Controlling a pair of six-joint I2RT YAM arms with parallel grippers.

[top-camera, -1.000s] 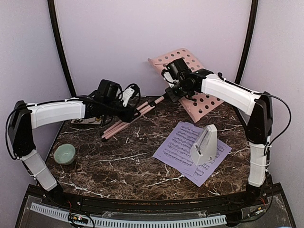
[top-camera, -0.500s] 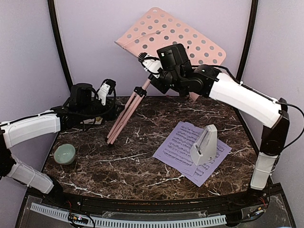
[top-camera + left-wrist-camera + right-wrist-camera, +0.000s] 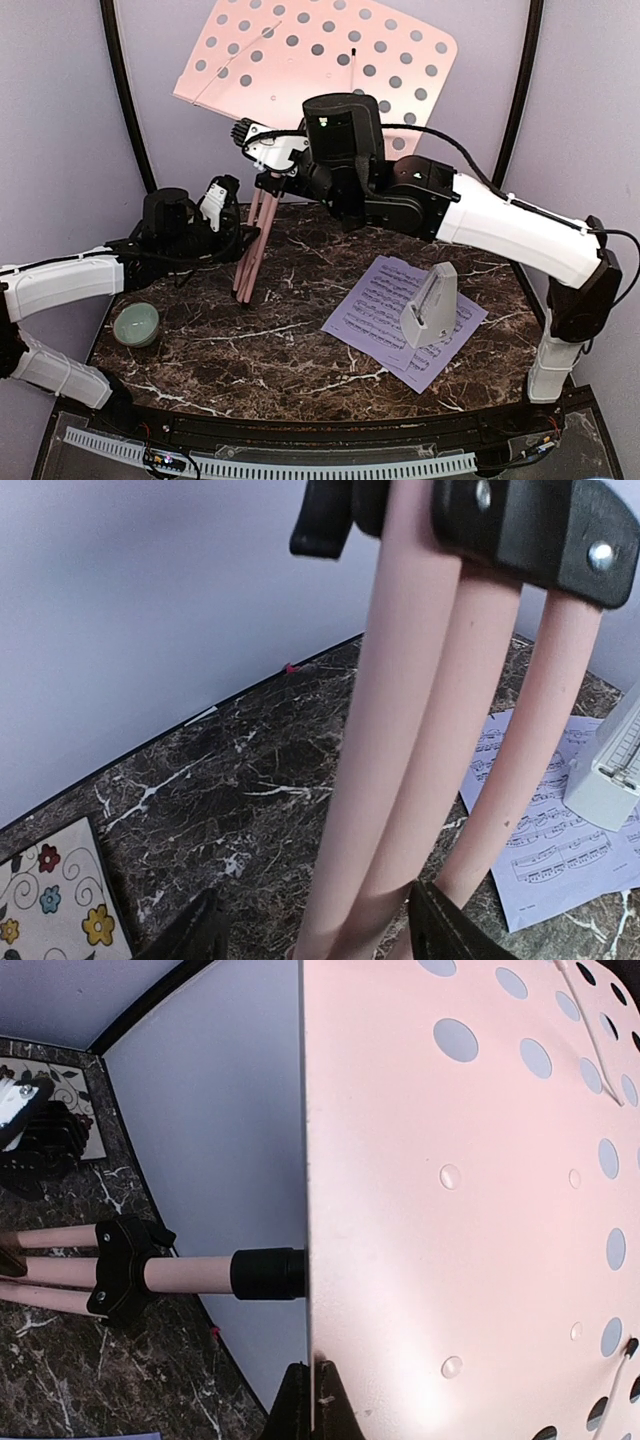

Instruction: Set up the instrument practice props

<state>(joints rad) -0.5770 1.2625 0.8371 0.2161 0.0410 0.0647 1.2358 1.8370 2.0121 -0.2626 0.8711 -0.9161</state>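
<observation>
**Pink stand upright on dark marble**

Dark, white-veined marble table (image 3: pixel 250 350), lilac walls close behind; open marble lies nearer than both grippers; the left gripper (image 3: pixel 320 935), low, is spread either side of the tripod legs (image 3: pixel 400 730); the right gripper (image 3: pixel 312 1400), arm reaching high leftward, pinches the desk edge of the music stand (image 3: pixel 300 50); sheet-music pages (image 3: pixel 375 310) and metronome (image 3: pixel 432 305) lie beneath its forearm.

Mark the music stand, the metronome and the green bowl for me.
music stand (image 3: pixel 300 85), top external view, on the perforated pink desk.
metronome (image 3: pixel 435 300), top external view, middle of its body.
green bowl (image 3: pixel 136 324), top external view, inside of the bowl.
</observation>
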